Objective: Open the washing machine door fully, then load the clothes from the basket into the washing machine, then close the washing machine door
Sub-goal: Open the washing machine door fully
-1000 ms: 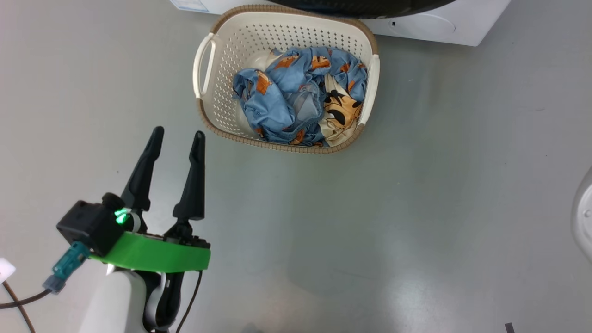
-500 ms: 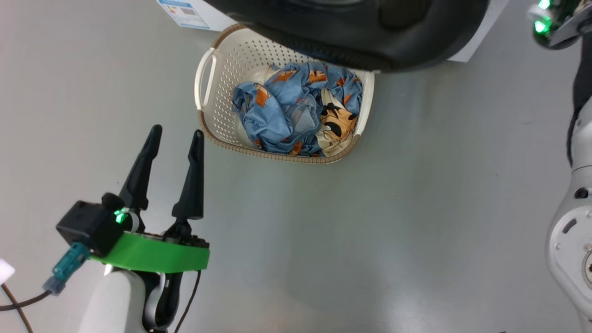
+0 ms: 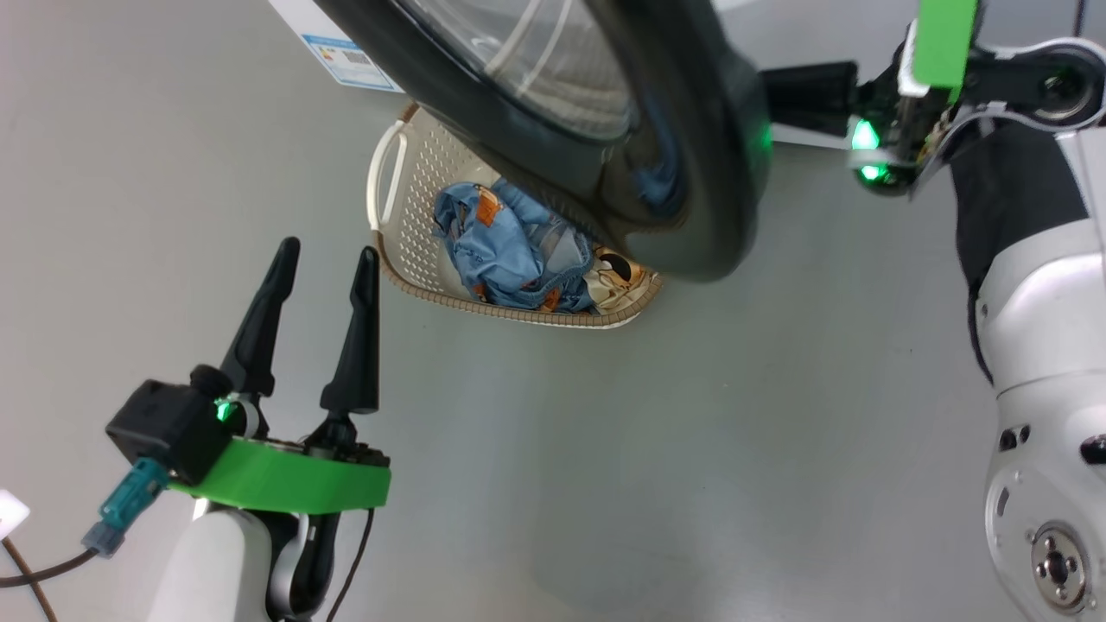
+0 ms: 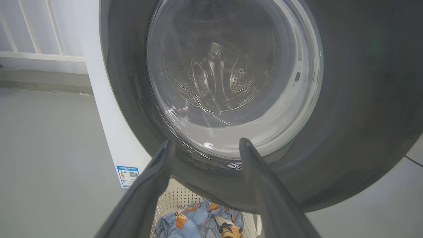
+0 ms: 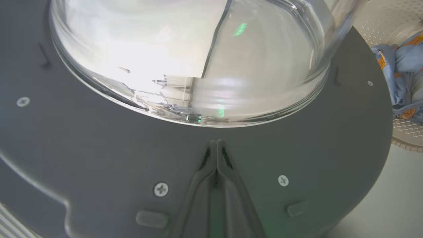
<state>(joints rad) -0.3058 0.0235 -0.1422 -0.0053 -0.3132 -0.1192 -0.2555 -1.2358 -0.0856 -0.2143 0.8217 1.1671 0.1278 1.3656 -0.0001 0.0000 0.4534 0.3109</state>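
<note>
Washing machine door [image 3: 683, 173] was found swung out from the washing machine [image 4: 99, 99], black rim overhanging the far part of the basket [image 3: 390, 216]. The steel drum [image 4: 243, 74] could be seen through the door glass in the left wrist view. The clothes [image 3: 501, 250] were bundled inside the basket, partly hidden under the rim in the head view. The basket was set on the grey floor [image 3: 605, 449], just in front of the machine, with the blue label sticker [image 4: 129, 172] just beside it.

Right gripper [image 5: 216, 143]: fingers were pressed together with nothing between them. The tips were placed against the door's dark grey inner face, just below the glass bowl [image 5: 185, 59], between two screws [image 5: 161, 189].

Left gripper [image 3: 329, 250]: fingers were spread wide and empty. It was held over the floor near the basket's near-left corner, clear of it, and aimed at the door's outer side.
</note>
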